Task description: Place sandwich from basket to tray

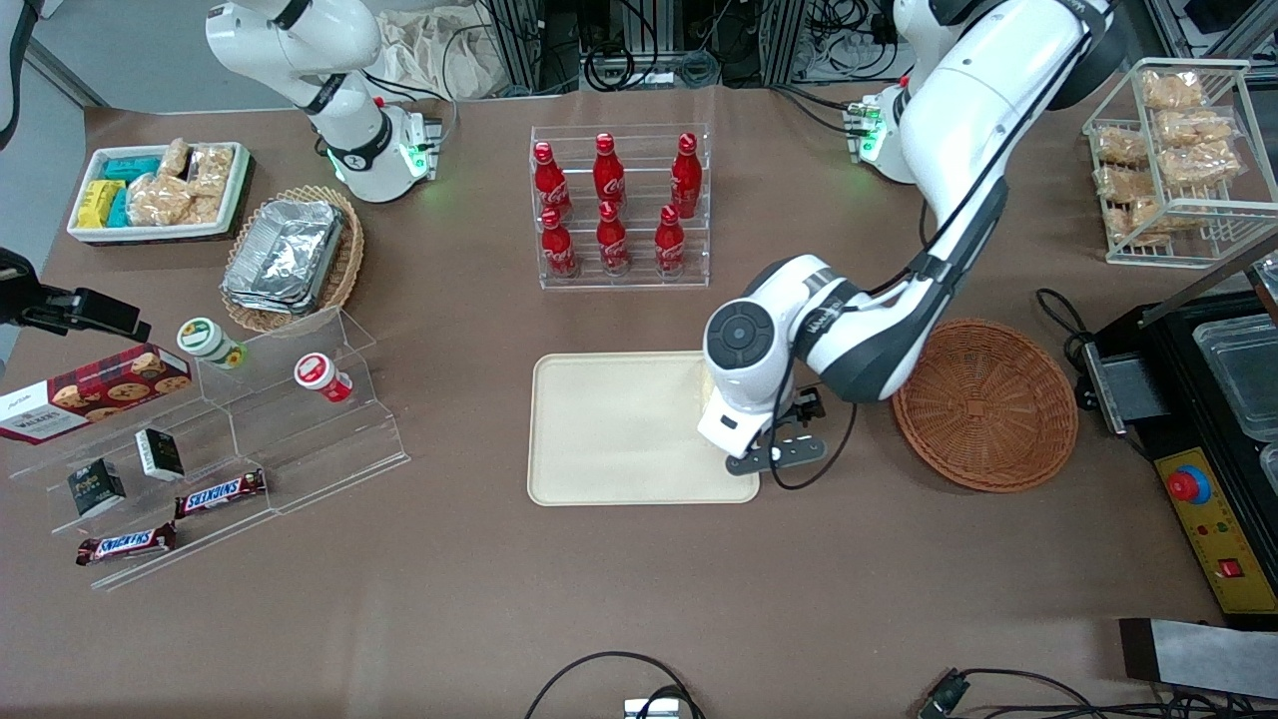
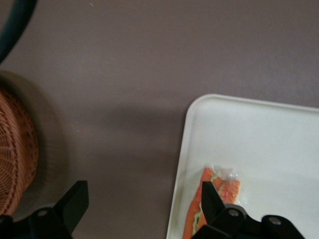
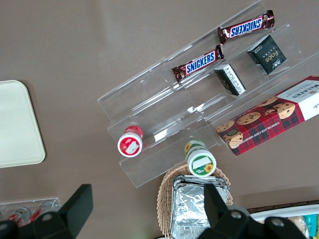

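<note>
The sandwich (image 2: 215,199) lies on the tray (image 2: 259,144), close inside the tray's rim on the edge that faces the basket (image 1: 984,403). Its orange-red filling strip runs roughly along that rim, so its long axis follows the tray's short side. The hand (image 2: 142,206) hangs just above it with its fingers spread wide apart and gripping nothing: one dark finger (image 2: 212,196) stands over the sandwich, the other over the bare desk (image 2: 124,74) between tray and basket. So the wedge sits at one fingertip, not centred in the gap, and I judge the drop made; what remains seems to be a straight lift away without catching the wrap.

Much is hidden. In the front view the arm's wrist and hand (image 1: 774,454) cover the tray's corner nearest the basket, and the sandwich cannot be seen there at all. In the wrist view the finger and the frame edge cut the wedge off, so its full outline and whether it lies flat are uncertain. The basket shows empty from the front.
</note>
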Robot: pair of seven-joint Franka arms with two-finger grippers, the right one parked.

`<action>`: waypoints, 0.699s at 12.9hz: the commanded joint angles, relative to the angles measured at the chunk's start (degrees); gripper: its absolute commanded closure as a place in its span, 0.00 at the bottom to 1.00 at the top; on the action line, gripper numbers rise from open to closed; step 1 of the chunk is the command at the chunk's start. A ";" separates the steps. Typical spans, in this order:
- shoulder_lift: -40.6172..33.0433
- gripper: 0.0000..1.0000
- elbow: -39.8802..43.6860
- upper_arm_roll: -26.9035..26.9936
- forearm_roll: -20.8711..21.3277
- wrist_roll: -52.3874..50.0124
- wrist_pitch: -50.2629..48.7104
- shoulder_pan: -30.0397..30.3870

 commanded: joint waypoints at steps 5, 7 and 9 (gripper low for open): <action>-4.46 0.00 4.49 -0.47 -3.08 3.82 -7.34 4.81; -5.86 0.00 5.55 -0.29 -5.99 7.78 -8.58 7.27; -6.48 0.00 5.47 -0.29 -6.44 8.67 -8.67 7.98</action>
